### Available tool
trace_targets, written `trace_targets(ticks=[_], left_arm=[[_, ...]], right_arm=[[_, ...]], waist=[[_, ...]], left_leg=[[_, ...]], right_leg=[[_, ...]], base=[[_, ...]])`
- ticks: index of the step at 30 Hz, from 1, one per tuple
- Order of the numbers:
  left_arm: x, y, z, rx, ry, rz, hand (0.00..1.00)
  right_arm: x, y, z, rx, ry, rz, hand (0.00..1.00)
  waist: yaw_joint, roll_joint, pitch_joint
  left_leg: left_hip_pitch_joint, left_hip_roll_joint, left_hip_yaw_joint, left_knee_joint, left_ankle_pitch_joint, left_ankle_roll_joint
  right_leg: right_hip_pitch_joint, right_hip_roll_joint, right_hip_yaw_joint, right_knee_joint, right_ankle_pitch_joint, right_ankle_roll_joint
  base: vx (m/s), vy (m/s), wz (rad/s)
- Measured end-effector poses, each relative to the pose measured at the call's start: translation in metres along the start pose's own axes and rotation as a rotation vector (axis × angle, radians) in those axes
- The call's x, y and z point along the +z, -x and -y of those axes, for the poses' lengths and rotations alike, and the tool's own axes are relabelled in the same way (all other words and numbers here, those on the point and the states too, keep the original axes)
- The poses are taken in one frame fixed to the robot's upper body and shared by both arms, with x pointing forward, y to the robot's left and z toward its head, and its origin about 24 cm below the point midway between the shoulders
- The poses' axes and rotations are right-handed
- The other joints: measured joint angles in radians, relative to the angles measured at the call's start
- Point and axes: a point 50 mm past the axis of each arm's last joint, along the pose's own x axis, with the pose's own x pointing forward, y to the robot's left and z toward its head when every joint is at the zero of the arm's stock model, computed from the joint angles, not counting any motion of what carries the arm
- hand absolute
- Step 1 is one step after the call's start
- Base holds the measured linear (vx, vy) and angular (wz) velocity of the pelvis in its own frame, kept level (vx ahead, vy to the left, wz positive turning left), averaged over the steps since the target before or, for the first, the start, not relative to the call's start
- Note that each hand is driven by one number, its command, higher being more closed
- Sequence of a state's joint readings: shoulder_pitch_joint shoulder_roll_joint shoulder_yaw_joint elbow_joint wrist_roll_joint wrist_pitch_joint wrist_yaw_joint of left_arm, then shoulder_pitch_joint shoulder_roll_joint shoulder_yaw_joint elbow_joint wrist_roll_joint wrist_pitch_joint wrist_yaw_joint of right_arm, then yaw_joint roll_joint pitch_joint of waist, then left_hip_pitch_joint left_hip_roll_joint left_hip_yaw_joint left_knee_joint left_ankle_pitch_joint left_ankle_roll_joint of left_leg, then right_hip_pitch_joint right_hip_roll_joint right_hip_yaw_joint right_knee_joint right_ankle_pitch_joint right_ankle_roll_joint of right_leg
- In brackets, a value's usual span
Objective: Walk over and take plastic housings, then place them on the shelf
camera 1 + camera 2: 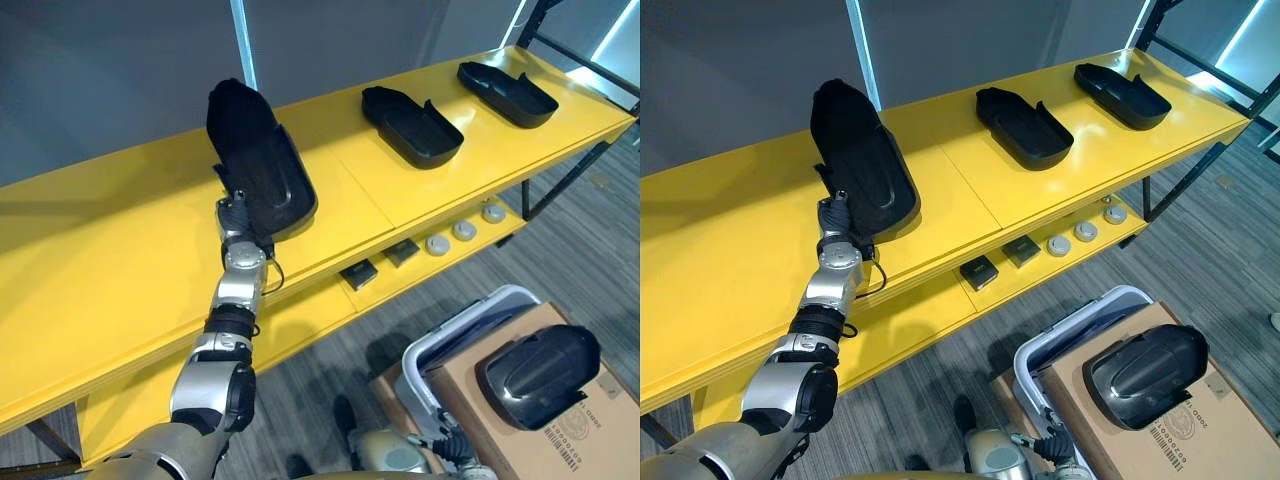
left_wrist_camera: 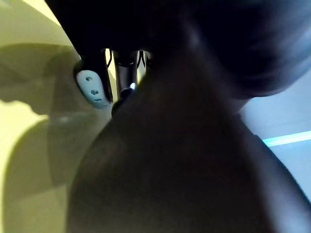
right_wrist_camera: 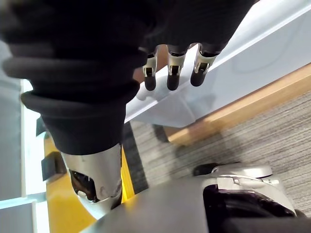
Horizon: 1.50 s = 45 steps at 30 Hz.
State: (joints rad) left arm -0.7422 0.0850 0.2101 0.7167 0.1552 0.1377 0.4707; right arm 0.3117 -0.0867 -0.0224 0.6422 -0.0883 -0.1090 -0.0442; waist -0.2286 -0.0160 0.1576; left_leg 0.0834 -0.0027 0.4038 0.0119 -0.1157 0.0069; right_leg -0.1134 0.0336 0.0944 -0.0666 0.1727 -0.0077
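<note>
Progress at the long yellow metal shelf (image 1: 120, 240) looks about half made: a black plastic mid-shelf housing (image 1: 412, 125) and a matching far-right housing (image 1: 507, 92) lie flat, hollow side up. Below, a brown cardboard box (image 1: 600, 440) at a grey plastic bin (image 1: 470, 320) carries a spare black housing (image 1: 540, 375), not yet taken. The held black housing (image 1: 262, 165) tilts over the shelf. Its long axis runs from the left hand (image 1: 234, 216) up and away to its rounded end, hollow facing up. That hand holds it by the rim near its lower end. The right hand (image 3: 175, 73) hangs by the bin, fingers straight and slightly apart.
</note>
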Motion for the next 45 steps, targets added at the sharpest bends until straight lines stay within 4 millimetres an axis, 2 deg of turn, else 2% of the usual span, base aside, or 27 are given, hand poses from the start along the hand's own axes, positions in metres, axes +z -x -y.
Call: trace_targets(ticks=[5, 12, 19, 22, 25, 27, 29, 31, 33, 34, 37, 41, 45], left_arm=[[0.001, -0.001, -0.005, 0.04, 0.009, -0.001, 0.0], [0.002, -0.001, -0.005, 0.058, 0.023, -0.004, 0.0], [-0.008, 0.0, -0.016, 0.102, 0.037, -0.027, 0.0], [-0.002, 0.002, -0.021, 0.128, 0.071, 0.004, 0.0], [0.019, 0.007, -0.028, 0.171, 0.119, 0.102, 0.0], [0.03, 0.013, -0.032, 0.189, 0.147, 0.171, 0.0], [0.046, 0.03, -0.032, 0.195, 0.183, 0.289, 0.0], [0.051, 0.047, -0.024, 0.168, 0.191, 0.358, 0.0], [0.05, 0.066, -0.018, 0.129, 0.183, 0.417, 0.0], [0.048, 0.07, -0.016, 0.118, 0.176, 0.432, 1.0], [0.038, 0.096, -0.01, 0.036, 0.089, 0.519, 1.0], [0.021, 0.128, 0.01, -0.137, -0.068, 0.607, 1.0], [0.01, 0.142, 0.019, -0.241, -0.173, 0.643, 1.0]], right_arm=[[0.002, 0.0, 0.001, -0.004, 0.001, 0.007, 0.0], [0.0, 0.0, 0.004, -0.013, 0.006, 0.001, 0.0], [0.0, 0.0, 0.004, -0.017, 0.007, -0.003, 0.0], [0.0, 0.0, 0.004, -0.017, 0.007, -0.004, 0.0], [-0.001, 0.0, 0.005, -0.018, 0.007, -0.004, 0.0], [-0.001, 0.0, 0.005, -0.019, 0.007, -0.005, 0.0], [-0.002, 0.0, 0.005, -0.025, 0.007, -0.01, 0.0], [-0.005, 0.001, 0.007, -0.032, 0.001, -0.021, 0.0], [-0.007, 0.001, 0.009, -0.038, 0.001, -0.028, 0.0], [-0.007, 0.001, 0.009, -0.038, 0.002, -0.029, 0.0], [-0.01, 0.002, 0.01, -0.042, -0.011, -0.035, 0.0], [-0.015, 0.004, 0.015, -0.051, -0.019, -0.044, 0.0], [-0.014, 0.003, 0.016, -0.053, -0.013, -0.039, 0.0]], waist=[[0.003, 0.006, 0.018], [0.024, 0.015, 0.024], [0.026, 0.015, 0.024], [0.027, 0.015, 0.024], [0.028, 0.015, 0.024], [0.029, 0.015, 0.024], [0.038, 0.016, 0.023], [0.052, 0.017, 0.022], [0.054, 0.019, 0.021], [0.054, 0.02, 0.02], [0.06, 0.033, 0.012], [0.08, 0.049, 0.004], [0.08, 0.051, -0.001]], left_leg=[[-0.01, 0.003, -0.018, 0.005, -0.008, 0.001], [-0.008, 0.003, -0.033, 0.003, -0.004, -0.002], [0.016, 0.001, -0.032, -0.008, 0.003, -0.003], [0.018, 0.0, -0.032, -0.011, 0.0, -0.008], [0.018, 0.001, -0.033, -0.014, 0.0, -0.008], [0.018, 0.001, -0.033, -0.014, 0.003, -0.003], [0.021, 0.0, -0.036, -0.013, 0.003, -0.002], [0.025, -0.001, -0.041, -0.013, 0.004, -0.002], [0.034, 0.0, -0.051, -0.013, 0.003, -0.002], [0.035, 0.0, -0.053, -0.013, 0.003, -0.002], [0.033, 0.0, -0.059, -0.015, 0.001, -0.002], [0.027, 0.004, -0.058, -0.016, -0.005, -0.003], [0.017, 0.008, -0.05, -0.017, -0.008, 0.002]], right_leg=[[-0.006, 0.001, -0.008, 0.01, 0.0, 0.0], [-0.002, 0.002, -0.013, 0.011, 0.001, -0.001], [0.019, 0.002, -0.014, 0.008, 0.0, 0.0], [0.02, 0.001, -0.013, 0.005, 0.0, 0.0], [0.02, 0.002, -0.014, 0.0, 0.0, 0.0], [0.021, 0.002, -0.014, -0.001, 0.0, 0.0], [0.024, 0.001, -0.016, -0.002, 0.0, -0.001], [0.029, 0.001, -0.016, -0.003, 0.0, -0.001], [0.042, -0.001, -0.015, -0.004, 0.0, 0.0], [0.043, -0.001, -0.014, -0.003, 0.0, 0.0], [0.043, -0.003, -0.012, -0.003, 0.0, 0.0], [0.038, 0.001, -0.007, -0.003, 0.0, 0.0], [0.018, 0.009, 0.013, 0.008, 0.0, 0.0]], base=[[-0.04, -0.003, 0.06], [-0.01, 0.004, 0.01], [0.0, 0.003, 0.0], [0.0, 0.0, 0.0], [0.0, 0.0, 0.0], [0.0, 0.017, 0.0], [0.01, 0.038, 0.03], [0.0, 0.041, 0.07], [-0.01, 0.044, 0.13], [-0.03, 0.041, 0.11], [-0.03, 0.03, 0.06], [0.0, 0.0, 0.0], [-0.03, -0.005, -0.1]])
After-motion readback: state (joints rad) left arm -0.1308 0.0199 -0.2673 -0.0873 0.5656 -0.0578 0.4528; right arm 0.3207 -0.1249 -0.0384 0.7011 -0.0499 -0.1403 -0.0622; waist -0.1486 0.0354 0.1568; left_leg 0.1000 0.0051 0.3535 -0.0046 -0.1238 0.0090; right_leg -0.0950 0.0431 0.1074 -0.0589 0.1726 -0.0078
